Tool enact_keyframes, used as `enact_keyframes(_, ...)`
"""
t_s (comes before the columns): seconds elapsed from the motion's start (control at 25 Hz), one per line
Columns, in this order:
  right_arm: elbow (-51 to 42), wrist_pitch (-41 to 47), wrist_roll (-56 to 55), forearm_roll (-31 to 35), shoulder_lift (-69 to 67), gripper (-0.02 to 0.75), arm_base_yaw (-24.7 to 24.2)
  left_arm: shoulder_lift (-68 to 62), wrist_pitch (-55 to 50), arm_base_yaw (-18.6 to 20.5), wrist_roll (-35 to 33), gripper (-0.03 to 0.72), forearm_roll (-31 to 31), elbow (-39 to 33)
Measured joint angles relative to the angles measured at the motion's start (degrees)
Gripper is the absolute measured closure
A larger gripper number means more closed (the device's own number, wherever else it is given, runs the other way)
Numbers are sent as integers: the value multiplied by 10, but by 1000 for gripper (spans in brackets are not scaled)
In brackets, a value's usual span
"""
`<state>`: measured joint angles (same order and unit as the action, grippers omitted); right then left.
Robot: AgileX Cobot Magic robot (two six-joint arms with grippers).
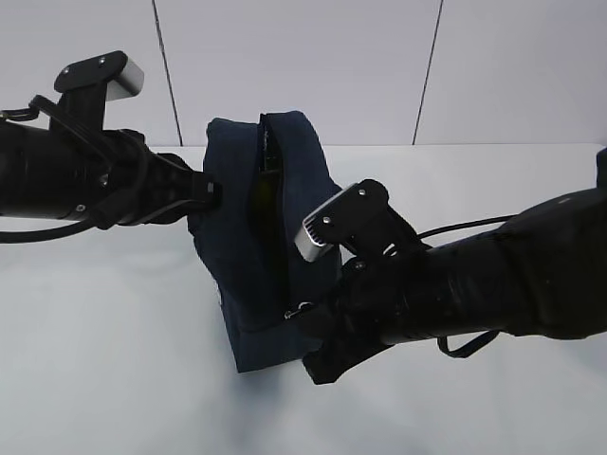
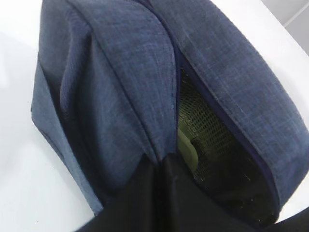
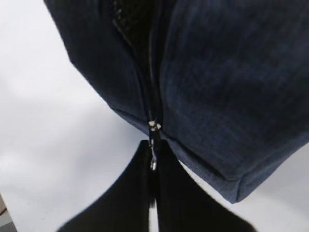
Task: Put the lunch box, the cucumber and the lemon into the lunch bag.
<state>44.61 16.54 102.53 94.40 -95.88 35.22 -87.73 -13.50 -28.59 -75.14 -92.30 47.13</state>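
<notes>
Lunch bag [image 1: 242, 256], boxy and of dark navy woven fabric, is standing on the white table [image 1: 104, 370] at centre, its zipper [image 3: 145, 82] partly parted. From the left, the left gripper [image 1: 211, 192] is pinching the bag's side fabric with closed fingers. Through the gap, black mesh lining is showing, with a pale sage-green lid of the lunch box [image 2: 187, 145] lying inside. At right, the right gripper [image 3: 152, 162] is clamping the silver zipper pull [image 3: 153, 159] at the bag's lower near end.
</notes>
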Motion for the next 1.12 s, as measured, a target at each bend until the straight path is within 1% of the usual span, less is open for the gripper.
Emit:
enact_keyframes(0.84, 11, 27, 0, -5, 2, 730, 0, 0, 2, 0, 0, 692, 0, 0)
enact_keyframes(1.12, 13, 28, 0, -12, 31, 730, 0, -4, 2, 0, 0, 692, 0, 0)
